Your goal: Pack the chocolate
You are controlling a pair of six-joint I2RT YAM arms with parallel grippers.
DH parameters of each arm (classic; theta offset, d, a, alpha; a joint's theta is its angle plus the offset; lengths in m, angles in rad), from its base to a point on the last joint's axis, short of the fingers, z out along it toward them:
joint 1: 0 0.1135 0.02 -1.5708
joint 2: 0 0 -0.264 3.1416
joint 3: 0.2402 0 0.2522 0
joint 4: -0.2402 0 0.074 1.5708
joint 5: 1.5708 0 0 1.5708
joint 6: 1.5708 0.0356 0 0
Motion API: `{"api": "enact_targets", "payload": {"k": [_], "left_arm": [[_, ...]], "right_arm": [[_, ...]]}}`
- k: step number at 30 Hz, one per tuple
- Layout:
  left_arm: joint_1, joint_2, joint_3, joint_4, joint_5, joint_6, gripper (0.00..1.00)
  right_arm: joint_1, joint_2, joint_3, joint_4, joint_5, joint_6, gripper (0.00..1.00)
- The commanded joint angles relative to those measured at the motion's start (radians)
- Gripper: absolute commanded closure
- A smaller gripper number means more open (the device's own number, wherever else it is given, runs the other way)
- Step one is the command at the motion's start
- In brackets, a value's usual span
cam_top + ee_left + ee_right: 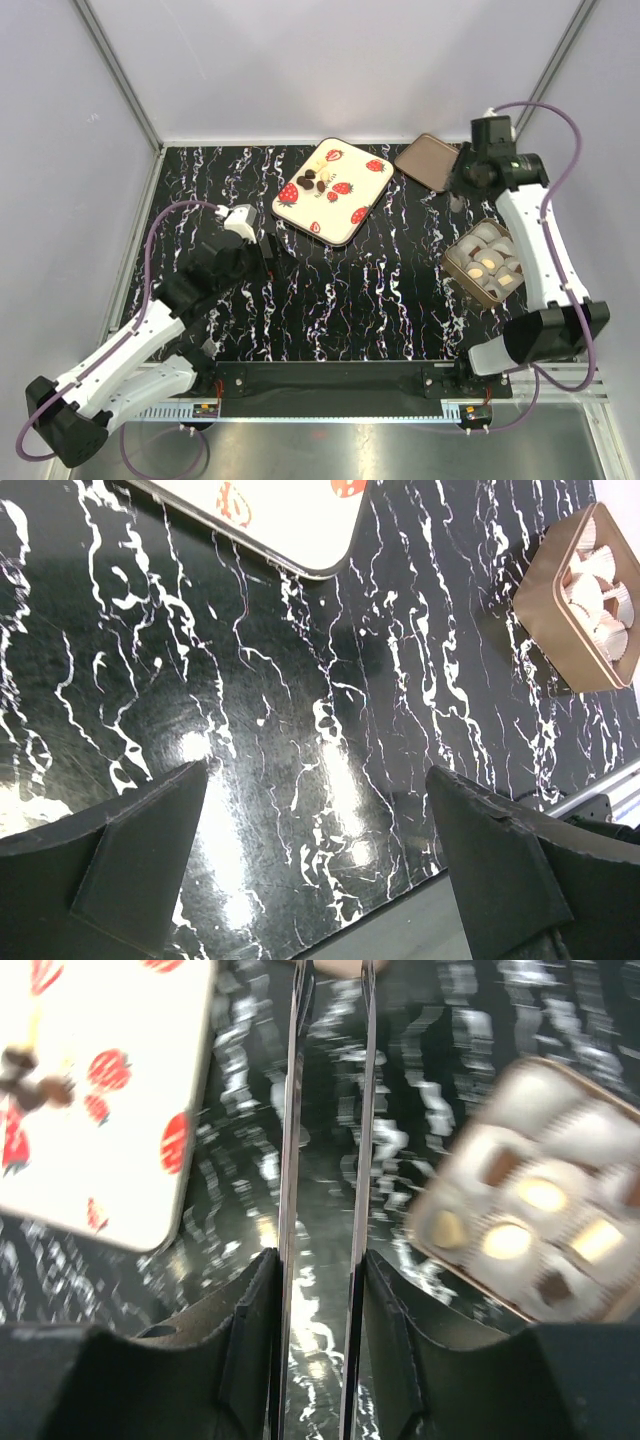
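Our left gripper (315, 785) gapes wide; our right gripper (320, 1260) pinches thin metal tweezers (291, 1140). Small chocolates (315, 181) lie on the cream strawberry-printed tray (335, 217), others in the square gold box (545, 610).

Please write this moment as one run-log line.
left gripper open, empty | right gripper holds tweezers | chocolates on strawberry tray and in box

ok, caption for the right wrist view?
Right gripper holding tongs between strawberry tray and partly filled chocolate box.

Chocolate (314, 181) clusters on tray (338, 210), some in box (455, 262).
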State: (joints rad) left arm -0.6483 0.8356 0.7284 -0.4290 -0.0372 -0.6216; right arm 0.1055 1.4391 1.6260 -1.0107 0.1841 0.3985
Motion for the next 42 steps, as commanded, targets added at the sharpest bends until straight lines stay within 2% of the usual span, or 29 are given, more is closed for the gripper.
{"api": "enact_targets", "payload": {"k": [1,7,11,20,23,42], "left_arm": [[-0.004,-0.015,0.072,-0.016,-0.023,0.059,0.01],[-0.004,-0.018,0.112,-0.062,-0.03,0.1,0.01],[-0.004,-0.015,0.154,-0.115,-0.087,0.152,0.01],[-0.004,-0.065,0.206,-0.197,-0.255,0.227,0.01],[-0.004,-0.081,0.192,-0.189,-0.291,0.234,0.01],[-0.004,-0.055,0.187,-0.185,-0.302,0.235,0.01]], "right_arm": [[0.097,0.099,0.069,0.055,-0.16,-0.07,0.56],[0.25,0.274,0.138,0.195,-0.181,-0.03,0.54],[0.358,0.414,0.213,0.259,-0.143,-0.059,0.53],[0.441,0.63,0.374,0.35,-0.157,-0.141,0.53],[0.459,0.649,0.38,0.36,-0.124,-0.158,0.52],[0.473,0.702,0.328,0.37,-0.152,-0.217,0.5]]}}
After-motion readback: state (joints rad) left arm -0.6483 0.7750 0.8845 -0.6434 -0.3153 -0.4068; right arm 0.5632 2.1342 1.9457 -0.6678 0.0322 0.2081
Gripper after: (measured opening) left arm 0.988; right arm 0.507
